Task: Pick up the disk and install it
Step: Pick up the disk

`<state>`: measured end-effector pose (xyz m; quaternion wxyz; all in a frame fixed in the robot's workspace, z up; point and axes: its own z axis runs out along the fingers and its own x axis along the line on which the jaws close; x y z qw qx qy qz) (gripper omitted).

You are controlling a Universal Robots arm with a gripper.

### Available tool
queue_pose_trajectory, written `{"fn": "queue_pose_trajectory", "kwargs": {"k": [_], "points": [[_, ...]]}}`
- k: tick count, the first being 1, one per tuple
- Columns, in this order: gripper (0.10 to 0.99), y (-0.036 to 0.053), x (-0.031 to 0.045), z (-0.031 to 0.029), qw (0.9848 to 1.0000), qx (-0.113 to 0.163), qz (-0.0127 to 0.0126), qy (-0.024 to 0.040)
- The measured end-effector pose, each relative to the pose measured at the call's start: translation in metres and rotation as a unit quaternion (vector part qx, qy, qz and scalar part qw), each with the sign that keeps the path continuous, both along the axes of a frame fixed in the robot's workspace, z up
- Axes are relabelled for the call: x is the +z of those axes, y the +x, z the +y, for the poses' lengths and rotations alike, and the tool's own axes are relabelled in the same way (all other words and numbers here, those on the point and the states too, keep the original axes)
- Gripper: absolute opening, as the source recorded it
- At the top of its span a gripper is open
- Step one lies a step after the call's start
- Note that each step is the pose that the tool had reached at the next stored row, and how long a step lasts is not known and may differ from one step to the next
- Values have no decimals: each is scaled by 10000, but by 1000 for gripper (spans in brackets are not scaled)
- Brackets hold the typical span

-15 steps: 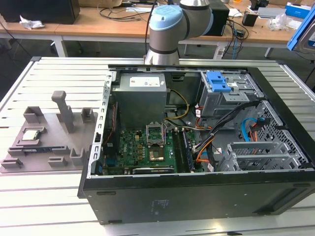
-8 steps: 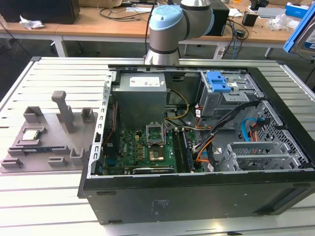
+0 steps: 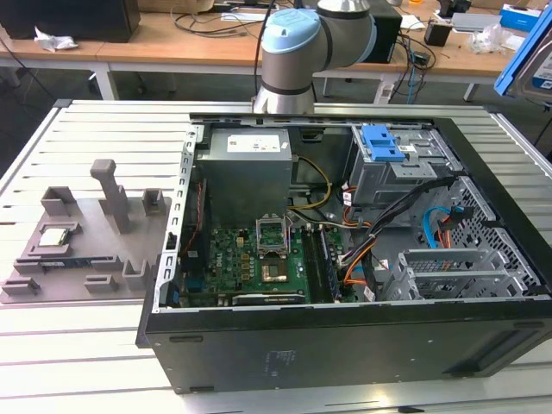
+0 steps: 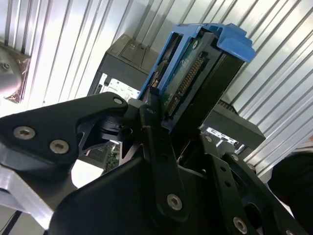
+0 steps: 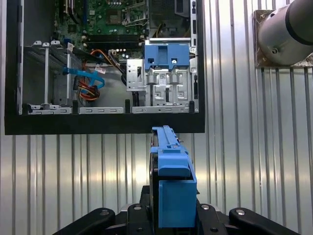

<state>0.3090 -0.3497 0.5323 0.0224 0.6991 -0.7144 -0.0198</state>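
Exterior view, from its left to its right:

1. I note a grey fixture (image 3: 86, 241) on the ribbed metal table (image 3: 78, 362), with a small square chip (image 3: 53, 237) seated in it.
2. Right of it lies the open computer case (image 3: 345, 336). Its green motherboard (image 3: 250, 259) is exposed.
3. At the case's far right stands a drive cage (image 3: 392, 172) with a blue latch (image 3: 385, 142) on top.
4. The arm (image 3: 297, 52) rises from the far side of the table.

Both wrist views:

5. The gripper (image 4: 183, 142) has its fingers (image 4: 155, 132) clamped on the disk (image 4: 195, 83). The first wrist view shows the disk (image 5: 172, 181) edge-on, with its blue frame uppermost.
6. The disk is held over the bare table, outside the case. The latched drive cage (image 5: 166, 73) lies beyond it, well apart.
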Motion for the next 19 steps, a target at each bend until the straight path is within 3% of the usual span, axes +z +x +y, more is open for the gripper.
{"fn": "queue_pose_trajectory", "kwargs": {"k": [12,19], "points": [[361,-71,-5,-113,10000,0,0,0],[361,-123,-10,-307,10000,-1,0,0]]}}
